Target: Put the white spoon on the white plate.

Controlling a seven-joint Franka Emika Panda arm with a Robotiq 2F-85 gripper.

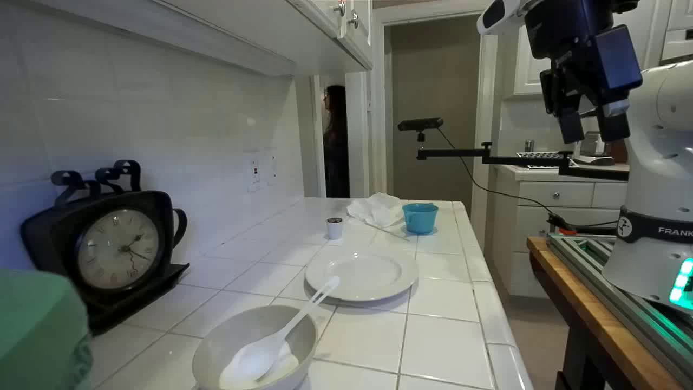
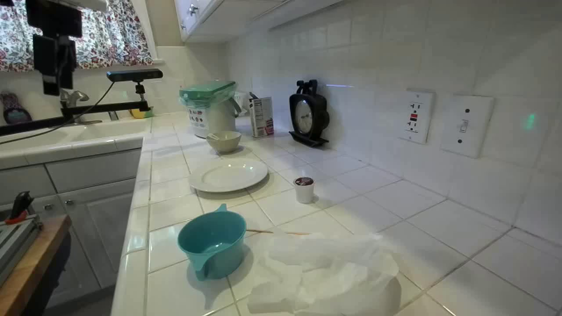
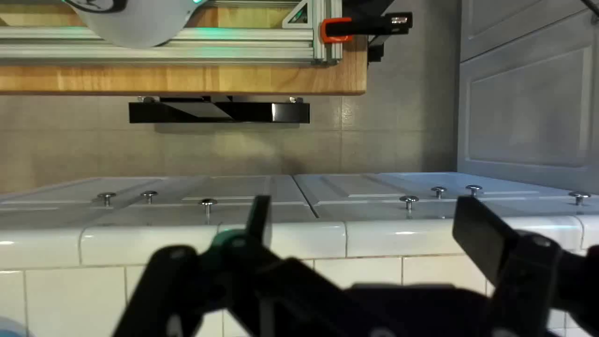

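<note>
White spoon (image 1: pixel 291 326) rests in the bowl (image 1: pixel 224 336), seen in an exterior view. Its round end is down inside, and its straight handle leans up over the rim, pointing to the white plate (image 1: pixel 373 271). Lengthwise, the spoon runs on a slant, low at the round end and high at the handle tip. The plate sits flat on the counter (image 1: pixel 444 341), near the bowl. High up, well apart from the spoon, the gripper (image 1: pixel 594 130) hangs with its two fingers (image 1: pixel 614 129) spread and pointing down.

In an exterior view, a blue cup (image 2: pixel 230 261) and crumpled paper (image 2: pixel 329 272) are closest. The plate and the bowl are farther back, and the spoon is too small to see well.

In the wrist view, the fingers stand wide apart. Past them are the counter's edge and a wooden table (image 3: pixel 281 82).
</note>
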